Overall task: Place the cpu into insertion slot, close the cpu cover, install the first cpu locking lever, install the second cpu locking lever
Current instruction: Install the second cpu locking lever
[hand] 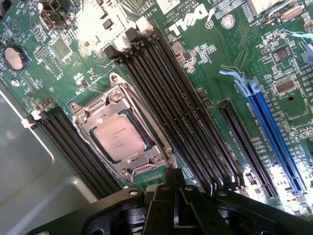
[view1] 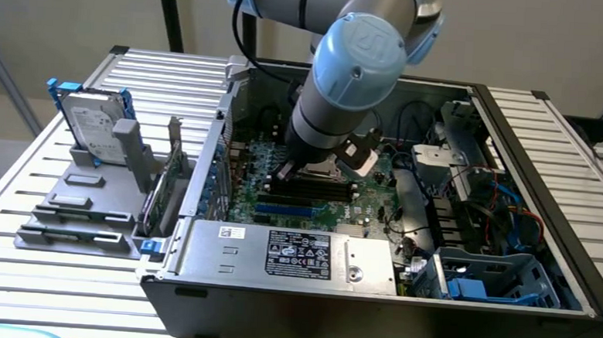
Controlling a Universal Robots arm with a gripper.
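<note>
The cpu (hand: 119, 139), a small silvery square chip, lies flat in the insertion slot (hand: 128, 172) on the green motherboard (hand: 205, 54). The cpu cover (hand: 88, 121), a silvery frame plate, lies down around the chip, whose top shows through its square opening. My gripper (hand: 174, 180) is shut with nothing between its black fingers, just beside the socket's near corner and a little above the board. In the exterior view the arm reaches down into the open computer case, with the gripper (view1: 301, 169) low over the socket area (view1: 325, 169).
Long black memory slots (hand: 171, 107) flank the socket on both sides, and a blue expansion slot (hand: 274, 132) lies further off. A power supply box (view1: 287, 253) sits at the case front, cables and drive bays (view1: 484, 225) on the exterior view's right, and a hard drive (view1: 92, 127) stands outside on the left.
</note>
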